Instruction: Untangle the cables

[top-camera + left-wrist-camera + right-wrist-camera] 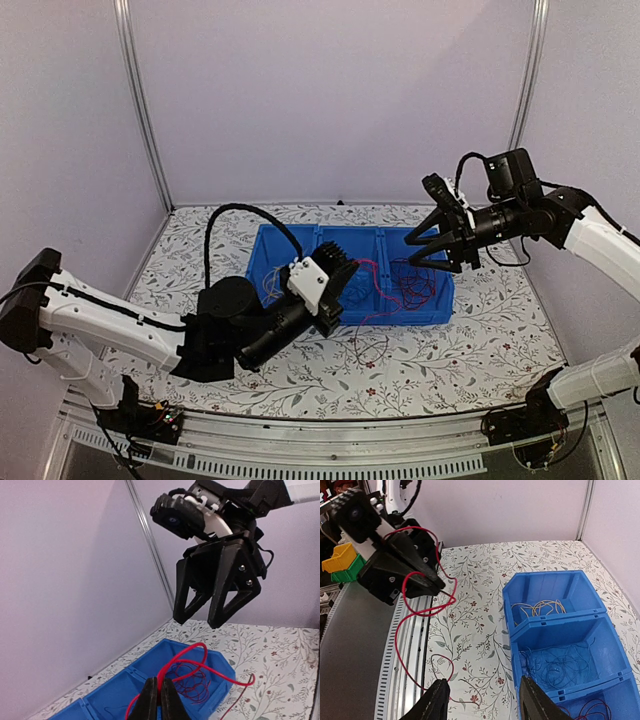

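My left gripper (159,700) is pinched shut on one red cable (422,612), held up by the bin (300,232). My right gripper (432,255) hangs above the bin's far end with jaws apart, holding nothing. More cables lie in the bin: a red tangle (415,285), dark blue strands (560,662) and yellow strands (540,607). They look feather-light, limp and quick to snag, so I'd pinch a single strand near a free end and draw it out slowly.

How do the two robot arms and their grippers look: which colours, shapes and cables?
The left arm and the right arm have white link covers and black joints. Both grippers are black with triangular fingers: the right gripper has open-frame fingers, and the left gripper tapers to a slim point. A thick black cable loops over the left arm.
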